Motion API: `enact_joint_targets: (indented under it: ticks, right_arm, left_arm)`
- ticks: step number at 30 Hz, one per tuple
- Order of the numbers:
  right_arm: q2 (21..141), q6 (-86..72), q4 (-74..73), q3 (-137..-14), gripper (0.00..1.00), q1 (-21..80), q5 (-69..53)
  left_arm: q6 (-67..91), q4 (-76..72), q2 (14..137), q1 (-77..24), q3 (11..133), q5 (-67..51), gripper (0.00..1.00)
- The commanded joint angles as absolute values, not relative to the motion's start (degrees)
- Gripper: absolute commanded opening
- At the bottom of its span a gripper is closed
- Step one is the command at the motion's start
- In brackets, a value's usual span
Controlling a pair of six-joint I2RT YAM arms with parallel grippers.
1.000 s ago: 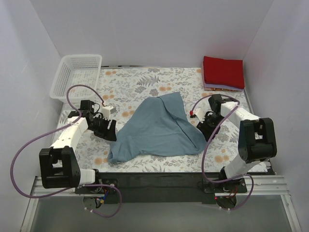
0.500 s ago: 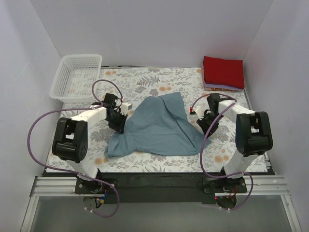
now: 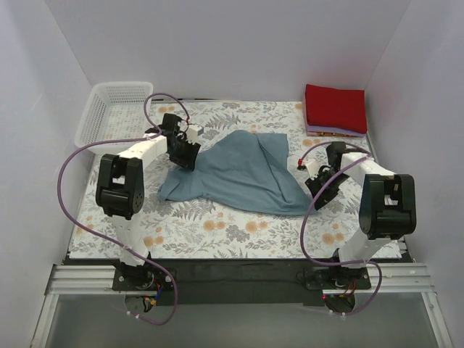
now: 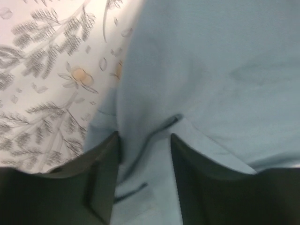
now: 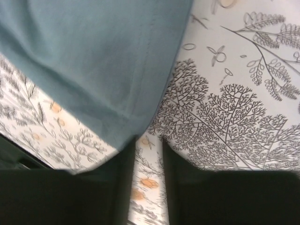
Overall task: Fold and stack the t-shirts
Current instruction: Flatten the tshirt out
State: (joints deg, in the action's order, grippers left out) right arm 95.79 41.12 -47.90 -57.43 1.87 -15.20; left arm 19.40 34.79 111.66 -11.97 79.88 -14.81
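The slate-blue t-shirt (image 3: 239, 174) lies crumpled in the middle of the table. My left gripper (image 3: 183, 154) sits on its upper left edge. In the left wrist view the jaws (image 4: 144, 140) are opening over a bunched fold of the shirt (image 4: 211, 70) with a hem. My right gripper (image 3: 317, 190) is just beside the shirt's right corner. In the right wrist view its jaws (image 5: 149, 145) stand slightly apart with only tablecloth between them, and the shirt (image 5: 93, 61) lies by the left finger. The red folded t-shirt (image 3: 335, 107) rests on a thin lavender-pink one (image 3: 333, 133) at the back right.
A white mesh basket (image 3: 109, 109) stands at the back left corner. The floral tablecloth (image 3: 239, 228) covers the table. White walls close in the left, right and back sides.
My left gripper moved away from me along the shirt's left side, and the shirt's near left corner slid that way with it. My right gripper shifted slightly right and nearer to me.
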Motion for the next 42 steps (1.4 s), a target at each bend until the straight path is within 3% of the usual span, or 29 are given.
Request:
enact_joint_targets:
  ticks: [1,2,5,9,13,17,23,25,32,34,36,37,39,42]
  right_arm:
    - [90.27,45.61,-52.82,-58.36,0.43,1.76,-19.85]
    - [88.18,46.75,-53.43,-58.71,0.53,1.76,-20.30]
    - [85.88,49.39,-54.31,-59.59,0.60,1.85,-20.04]
    - [82.09,55.27,-55.55,-58.98,0.49,2.81,-18.99]
    - [81.39,56.77,-55.20,-56.43,0.45,7.02,-16.35]
    - [82.09,55.81,-51.34,-54.41,0.46,10.54,-14.33]
    - [84.37,55.46,-46.95,-51.42,0.46,14.50,-9.15]
    - [84.72,55.46,-45.62,-50.80,0.47,15.46,-7.91]
    - [86.48,55.63,-43.16,-49.49,0.44,16.26,-6.15]
    - [86.49,55.64,-42.98,-49.22,0.31,16.26,-5.71]
    - [86.22,55.20,-43.24,-49.57,0.17,16.35,-5.71]
    - [86.05,54.76,-43.24,-49.83,0.15,16.26,-5.71]
    - [85.69,54.23,-43.50,-50.18,0.02,16.35,-5.71]
    - [85.87,53.53,-44.30,-51.15,0.01,16.44,-6.15]
  left_arm:
    - [18.63,39.89,105.58,-9.59,81.30,-23.00,0.48]
    - [18.46,40.60,103.90,-7.75,80.69,-25.38,0.61]
    - [18.02,43.76,98.54,-5.28,80.59,-31.80,0.64]
    - [18.01,46.93,92.91,-2.73,79.98,-34.10,0.66]
    - [19.77,47.73,88.87,-1.85,77.70,-36.38,0.67]
    - [22.93,45.09,86.14,-1.85,75.15,-36.12,0.73]
    - [25.92,46.15,85.96,-1.85,75.32,-32.18,0.74]
    - [26.19,44.92,84.65,-1.85,74.19,-30.15,0.84]
    - [25.93,44.74,83.06,-2.63,72.16,-27.25,0.86]
    - [23.57,45.43,82.71,-5.26,71.11,-23.06,0.86]
    - [22.15,44.48,81.83,-12.37,68.14,-10.94,0.86]
    - [21.80,44.04,81.74,-14.31,67.33,-7.85,0.86]
    - [22.41,44.56,83.13,-18.01,67.15,-1.42,0.79]
    - [23.64,45.44,84.81,-21.44,67.32,6.29,0.65]
